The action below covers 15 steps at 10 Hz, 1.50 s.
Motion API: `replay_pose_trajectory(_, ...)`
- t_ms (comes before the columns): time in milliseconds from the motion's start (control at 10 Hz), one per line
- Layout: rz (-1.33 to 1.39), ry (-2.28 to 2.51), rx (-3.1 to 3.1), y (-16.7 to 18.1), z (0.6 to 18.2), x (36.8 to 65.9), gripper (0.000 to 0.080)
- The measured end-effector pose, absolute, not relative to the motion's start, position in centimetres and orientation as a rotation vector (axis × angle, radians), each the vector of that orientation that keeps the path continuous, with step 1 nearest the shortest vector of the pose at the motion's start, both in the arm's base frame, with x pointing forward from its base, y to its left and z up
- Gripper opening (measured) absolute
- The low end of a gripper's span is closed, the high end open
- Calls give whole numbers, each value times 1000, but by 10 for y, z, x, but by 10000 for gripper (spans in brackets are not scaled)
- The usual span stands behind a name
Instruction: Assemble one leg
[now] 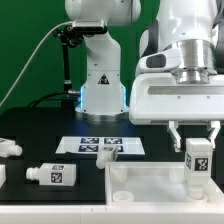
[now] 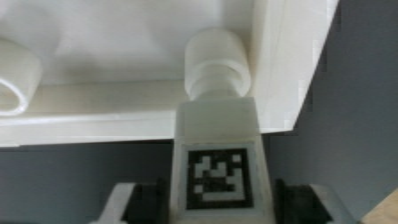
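The leg (image 2: 217,140), stub end over the white tray (image 1: 130,170), sits clamped in the gripper (image 1: 192,140).

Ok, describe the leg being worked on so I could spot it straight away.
Find the large white square raised-rim tray part. At its end on the exterior view's right, one small stubby white plastic tagged leg stands upright between the fingers of the pincer. The other legs lie flat on the dark table.

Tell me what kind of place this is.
Probably a robotics lab test bench. A green backdrop hangs behind a black table, a marker board lies on the table, and the white furniture parts carry printed tags, such as the leg above the tray-shaped part.
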State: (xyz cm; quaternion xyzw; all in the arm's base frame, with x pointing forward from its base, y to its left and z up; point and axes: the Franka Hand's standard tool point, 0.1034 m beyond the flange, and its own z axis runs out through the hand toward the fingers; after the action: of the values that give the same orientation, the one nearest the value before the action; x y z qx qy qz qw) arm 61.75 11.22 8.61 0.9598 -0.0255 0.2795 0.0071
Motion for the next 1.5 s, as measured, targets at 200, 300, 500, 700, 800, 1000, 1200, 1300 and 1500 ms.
replay_pose_trajectory(200, 869, -80, 2998, 112, 80, 620, 282)
replay_pose_trajectory(300, 878, -89, 2997, 113, 79, 620, 282)
replay_pose_trajectory(500, 931, -151, 2983, 116, 78, 620, 282)
replay_pose_trajectory(700, 995, -172, 2956, 115, 78, 620, 282)
replay_pose_trajectory(800, 989, -160, 2956, 115, 78, 620, 282)
replay_pose_trajectory(1000, 962, -143, 2960, 115, 76, 619, 464)
replay_pose_trajectory(1200, 812, -80, 3004, 116, 84, 621, 603)
replay_pose_trajectory(1300, 661, -50, 3049, 114, 94, 627, 641)
replay_pose_trajectory(1500, 368, -81, 3127, 118, 101, 639, 647)
